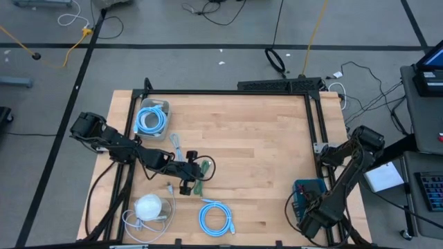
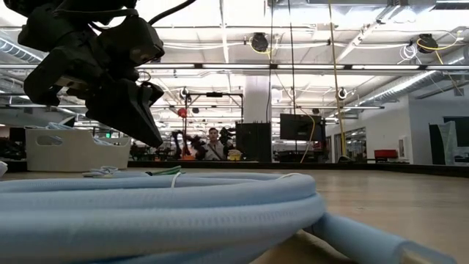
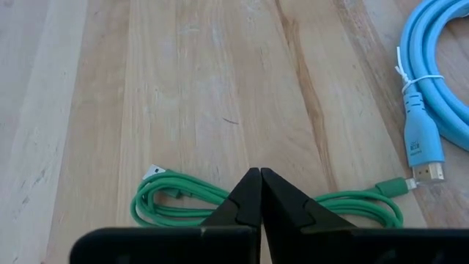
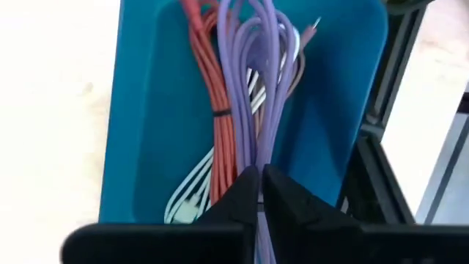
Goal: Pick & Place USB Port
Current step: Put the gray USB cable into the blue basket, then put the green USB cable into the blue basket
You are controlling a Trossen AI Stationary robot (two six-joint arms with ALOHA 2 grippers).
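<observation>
A coiled green USB cable lies flat on the wooden table at the near left. My left gripper is shut and slants down over its middle. The low view shows this gripper a little above the green cable, touching nothing. At the near right, my right gripper points down into a blue bin and is shut on a purple cable. A red cable and a white cable lie in the same bin. My right gripper pinches several strands of the purple cable's bundle between its two fingers. It comes from above, pointing steeply down. The rest of the bundle runs away from the fingertips along the bin's inside, beside and over the red cable.
A light-blue coiled cable lies by the near edge, and its plug is close to the green cable. A clear bin holding another blue coil stands far left. A white round thing lies near left. A black frame borders the board.
</observation>
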